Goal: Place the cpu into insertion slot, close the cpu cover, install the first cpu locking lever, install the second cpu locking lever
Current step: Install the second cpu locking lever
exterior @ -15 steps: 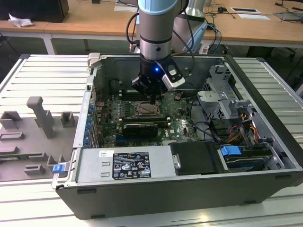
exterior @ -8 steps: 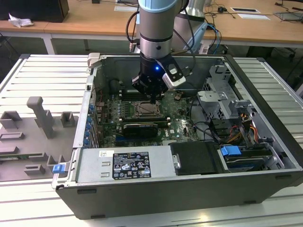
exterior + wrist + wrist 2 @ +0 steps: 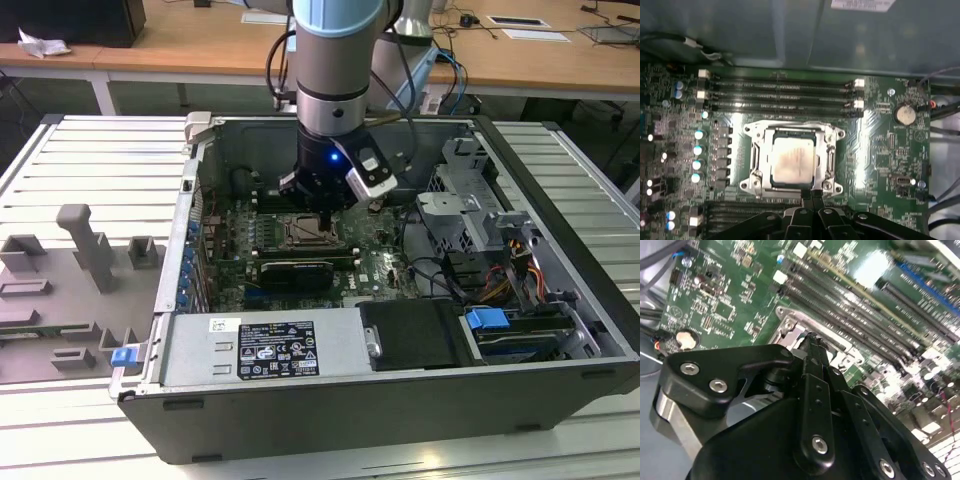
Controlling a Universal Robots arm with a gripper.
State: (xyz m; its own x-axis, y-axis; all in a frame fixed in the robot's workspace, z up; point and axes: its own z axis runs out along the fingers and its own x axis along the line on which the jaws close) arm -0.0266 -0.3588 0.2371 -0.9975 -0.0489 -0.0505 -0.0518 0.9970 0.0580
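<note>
The cpu [image 3: 793, 160] sat flat in the insertion slot [image 3: 756, 159], pale silvery-beige top up, a faint brownish smear across its middle. The cpu cover [image 3: 829, 161] lay down over it, silvery frame around the chip's edges, chip showing through the square cut-out. In the exterior view the socket [image 3: 306, 232] sat mid-board inside the open computer case [image 3: 560, 300], right under the arm.

Green motherboard [image 3: 880, 150] ran around the socket on all sides. Long black memory slots [image 3: 780, 97] lay just beside one edge of the socket, a row of round capacitors [image 3: 698, 150] near another, a coin cell battery [image 3: 904, 114] well apart past the opposite edge. Case walls stood on every side; drive cage and cables [image 3: 480, 230] toward the exterior view's right. The case rested on a slatted metal counter [image 3: 80, 160], grey fixture blocks [image 3: 85, 250] on it toward the exterior view's left.

The arm [image 3: 335, 60] came straight down into the case, wrist vertical. The hand [image 3: 812, 192] hung just at the socket's near edge, black fingers [image 3: 815, 370] pinched together to a narrow tip, nothing seen between them; contact with the frame could not be judged.
</note>
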